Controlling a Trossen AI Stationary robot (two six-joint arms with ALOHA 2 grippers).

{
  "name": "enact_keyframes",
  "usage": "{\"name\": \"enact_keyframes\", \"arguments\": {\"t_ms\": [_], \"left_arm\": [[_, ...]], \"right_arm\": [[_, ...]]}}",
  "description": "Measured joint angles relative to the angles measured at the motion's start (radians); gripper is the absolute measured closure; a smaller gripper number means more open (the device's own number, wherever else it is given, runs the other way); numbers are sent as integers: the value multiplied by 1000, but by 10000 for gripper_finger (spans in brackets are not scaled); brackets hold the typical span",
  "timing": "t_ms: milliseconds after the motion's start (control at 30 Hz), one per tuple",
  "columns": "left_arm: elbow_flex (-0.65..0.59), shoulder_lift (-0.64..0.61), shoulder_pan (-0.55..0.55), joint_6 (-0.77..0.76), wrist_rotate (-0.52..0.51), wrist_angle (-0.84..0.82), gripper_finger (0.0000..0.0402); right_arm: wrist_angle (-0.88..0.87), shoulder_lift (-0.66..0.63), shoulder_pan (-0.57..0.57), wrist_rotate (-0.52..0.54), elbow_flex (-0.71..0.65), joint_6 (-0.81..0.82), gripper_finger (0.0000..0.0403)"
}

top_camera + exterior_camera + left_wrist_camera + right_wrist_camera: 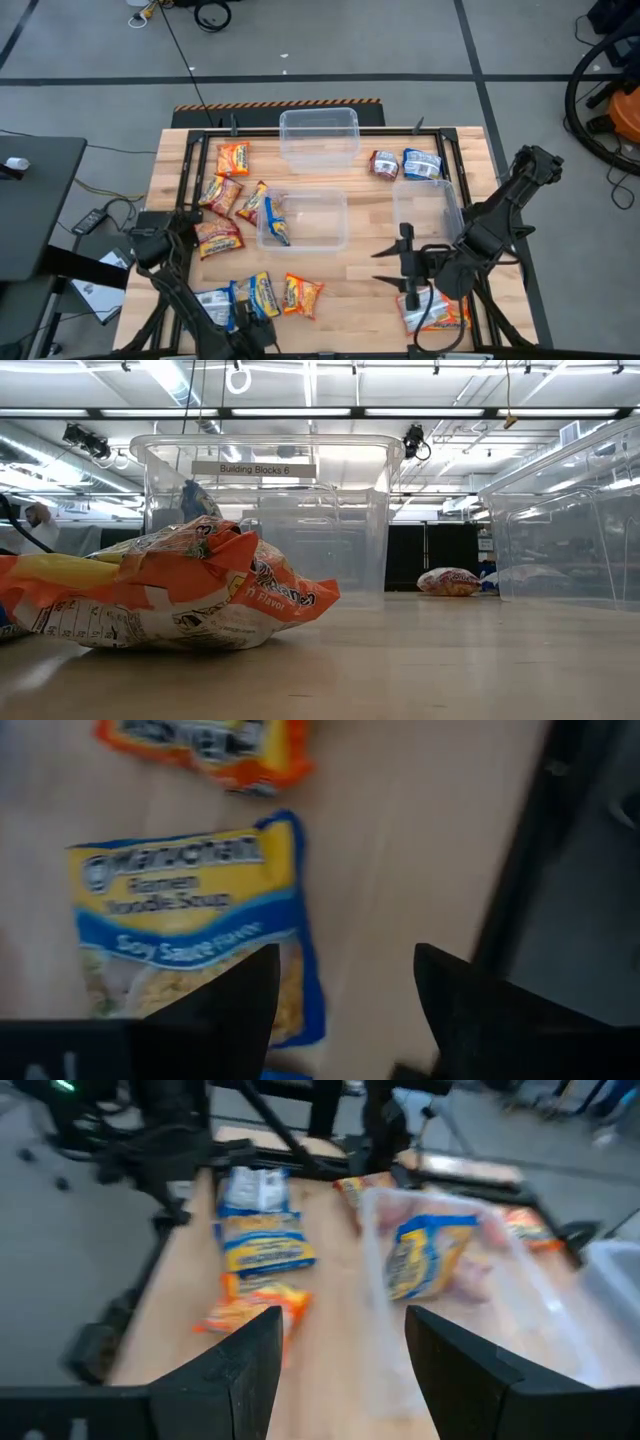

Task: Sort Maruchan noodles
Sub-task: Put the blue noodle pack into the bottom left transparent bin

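Left wrist view: left gripper (340, 1010) open over blue-yellow crinkly soy-sauce ramen packet (190, 920) near desk's front edge; light, slippery, brittle; pinch flat middle; right gripper (340, 1370) open.

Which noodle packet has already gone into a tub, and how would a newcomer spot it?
Find the clear tub at the middle of the wooden table, nearer the arms than the tub at the far edge. Leaning inside its left end is a blue-and-yellow packet. It is the only packet inside a tub; all the others lie on bare wood.
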Motion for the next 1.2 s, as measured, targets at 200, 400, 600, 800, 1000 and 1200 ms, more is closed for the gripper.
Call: {"name": "enact_keyframes", "arguments": {"t_ms": [200,400,600,800,1000,1200], "left_arm": [[0,49,4,-41,-35,-72,166],[-1,100,14,-65,-17,-67,166],[0,149,21,-159,4,-98,171],[2,171,32,-197,72,-99,215],[2,168,58,-223,104,-129,287],[-1,92,98,-282,61,-103,361]], "right_arm": [[6,0,31,17,-23,58,186],[15,2,50,-3,-59,121,186],[17,1,54,-5,-59,106,186],[17,-8,55,-6,-59,34,186],[17,-88,55,-60,-59,31,186],[0,-185,55,-120,-58,22,186]]}}
